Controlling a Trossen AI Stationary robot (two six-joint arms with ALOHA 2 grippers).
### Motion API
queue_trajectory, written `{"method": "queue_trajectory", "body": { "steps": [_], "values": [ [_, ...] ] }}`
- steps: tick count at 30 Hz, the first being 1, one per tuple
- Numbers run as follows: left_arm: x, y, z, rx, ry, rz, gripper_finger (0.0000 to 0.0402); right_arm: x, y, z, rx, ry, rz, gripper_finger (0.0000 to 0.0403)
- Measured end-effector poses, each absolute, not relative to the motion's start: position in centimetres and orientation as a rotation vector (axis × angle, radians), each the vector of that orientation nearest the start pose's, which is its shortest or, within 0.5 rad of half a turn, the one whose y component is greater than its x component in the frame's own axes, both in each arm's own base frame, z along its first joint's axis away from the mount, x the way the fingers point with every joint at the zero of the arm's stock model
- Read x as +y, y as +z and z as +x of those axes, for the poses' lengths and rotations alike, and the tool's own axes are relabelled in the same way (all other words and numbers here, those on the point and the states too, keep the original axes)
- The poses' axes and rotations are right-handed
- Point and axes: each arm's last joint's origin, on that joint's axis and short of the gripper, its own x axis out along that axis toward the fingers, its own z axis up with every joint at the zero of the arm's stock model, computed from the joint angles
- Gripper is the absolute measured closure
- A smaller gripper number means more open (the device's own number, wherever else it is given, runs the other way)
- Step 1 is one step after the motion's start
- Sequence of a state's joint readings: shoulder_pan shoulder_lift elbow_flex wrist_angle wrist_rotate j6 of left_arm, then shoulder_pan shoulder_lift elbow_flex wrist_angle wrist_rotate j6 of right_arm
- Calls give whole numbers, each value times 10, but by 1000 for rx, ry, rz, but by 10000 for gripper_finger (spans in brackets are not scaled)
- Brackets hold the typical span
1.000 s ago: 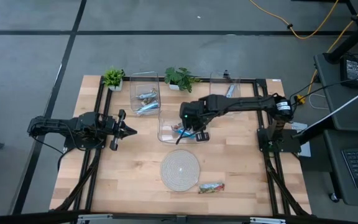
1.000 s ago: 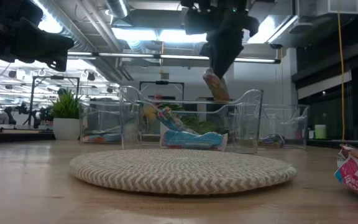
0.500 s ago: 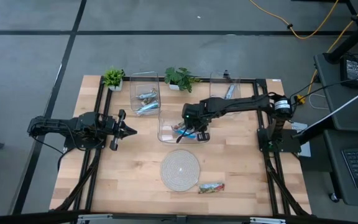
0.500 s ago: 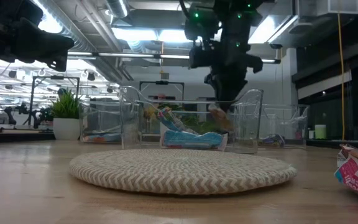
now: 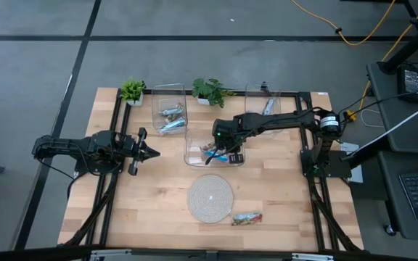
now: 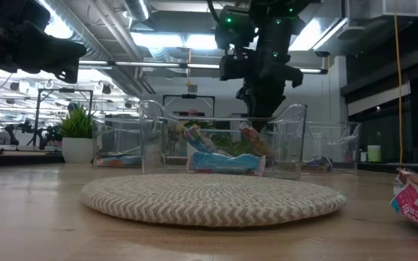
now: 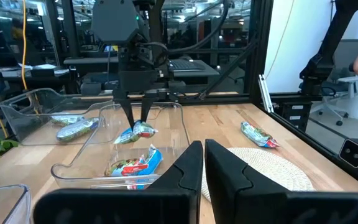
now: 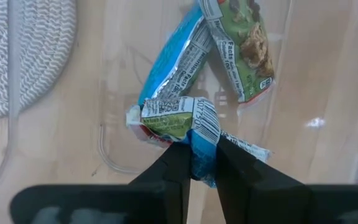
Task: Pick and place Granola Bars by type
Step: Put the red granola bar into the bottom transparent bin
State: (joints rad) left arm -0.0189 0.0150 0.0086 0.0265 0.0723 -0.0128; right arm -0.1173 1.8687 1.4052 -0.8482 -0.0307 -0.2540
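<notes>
Clear plastic walls frame the action: the right gripper (image 5: 228, 149) hangs down inside the middle bin (image 5: 192, 154), its fingers (image 8: 178, 163) pinched around the middle of a granola bar (image 8: 180, 118) with a white, green and red wrapper. In the right wrist view that bar hangs crosswise from the fingertips, above a blue-wrapped bar (image 8: 169, 65) and a green-wrapped bar (image 8: 241, 43) that lie on the bin floor, leaning against each other. The left wrist view shows the held bar (image 7: 137, 132) clear of the floor, with the other bars (image 7: 134, 165) beneath it. From table height the gripper (image 6: 256, 109) reaches just below the bin's rim (image 6: 223, 119).

Over on the left side of the table the left gripper (image 5: 151, 151) waits, level above the wood, its fingers (image 7: 188, 163) pressed together on nothing.

A second bin (image 5: 169, 114) at the far edge, left of the middle one, holds silvery bars (image 5: 170, 112). A third bin (image 5: 262, 101) at the far right holds one more bar (image 5: 268, 106). One red and green bar (image 5: 247, 217) lies on the bare table (image 5: 151, 203) near the front edge, just right of the round woven mat (image 5: 210, 197), touching nothing else. Two small potted plants (image 5: 132, 90) (image 5: 210, 91) stand along the far edge, one left of the second bin and one right of it.
</notes>
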Motion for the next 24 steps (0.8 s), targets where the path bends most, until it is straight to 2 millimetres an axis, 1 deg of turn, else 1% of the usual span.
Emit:
{"method": "queue_trajectory", "body": {
  "steps": [4,11,15,18,21,24],
  "values": [
    [-4,168,98,-19,-91,-12,391,-42,207,366,1308,101,-132,328],
    [-4,168,98,-19,-91,-12,392,-42,209,364,1318,97,-125,271],
    [-4,168,98,-19,-91,-12,389,-42,226,362,1296,78,-107,247],
    [-4,168,98,-19,-91,-12,390,-39,240,360,1269,66,-97,243],
    [-4,168,98,-19,-91,-12,392,-32,257,356,1218,73,-112,242],
    [-4,168,98,-19,-91,-12,393,-20,268,352,1180,92,-125,242]
  ]
}}
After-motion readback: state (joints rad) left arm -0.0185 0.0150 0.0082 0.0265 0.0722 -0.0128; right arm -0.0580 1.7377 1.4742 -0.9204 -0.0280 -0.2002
